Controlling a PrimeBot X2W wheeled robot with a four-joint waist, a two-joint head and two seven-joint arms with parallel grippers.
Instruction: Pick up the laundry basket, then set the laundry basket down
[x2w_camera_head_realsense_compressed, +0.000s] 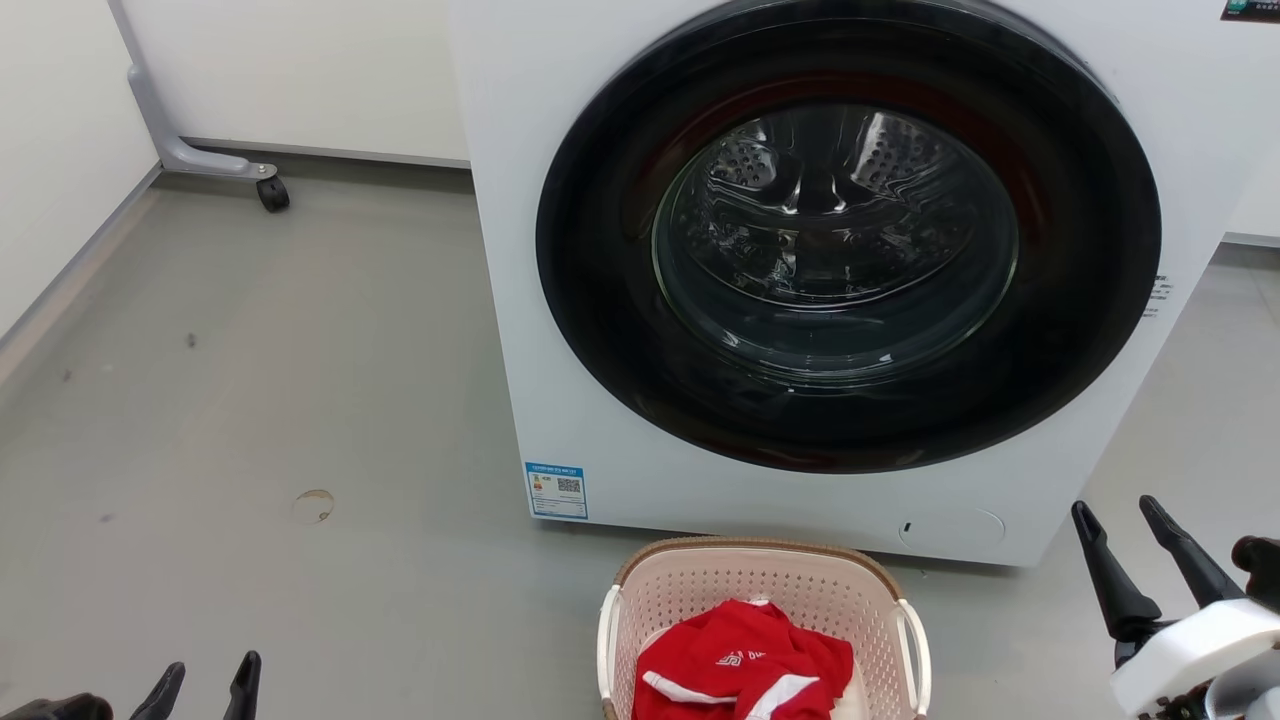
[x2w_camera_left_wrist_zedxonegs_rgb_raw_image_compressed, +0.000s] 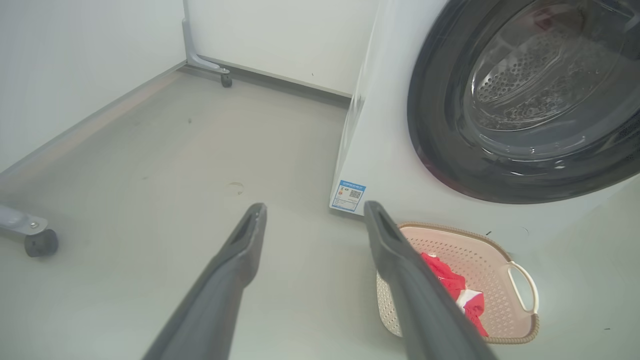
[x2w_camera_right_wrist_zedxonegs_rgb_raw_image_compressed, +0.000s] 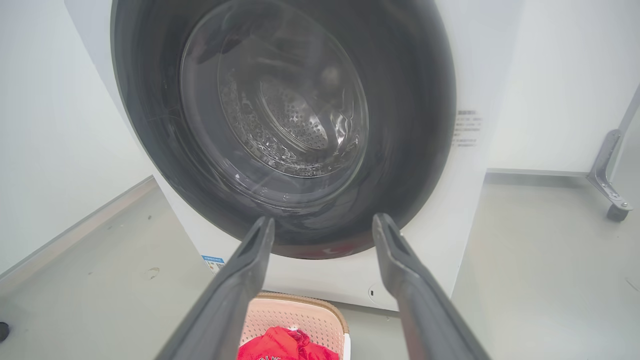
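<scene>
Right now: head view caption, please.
Laundry basket with red garment before the washing machine; left gripper and right gripper flank it, jaws open.

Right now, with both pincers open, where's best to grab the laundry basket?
Probably its two white loop handles: left pincer on the left handle, right pincer on the right handle, each from the outer side. The laundry basket stands upright, the loops stick out at its sides, and red clothing covers the middle.

My left gripper (x2w_camera_head_realsense_compressed: 212, 672) hangs low on my left, its two dark fingers spread apart, pointing forward; my right gripper (x2w_camera_head_realsense_compressed: 1113, 508) sits higher, fingers equally wide.
</scene>
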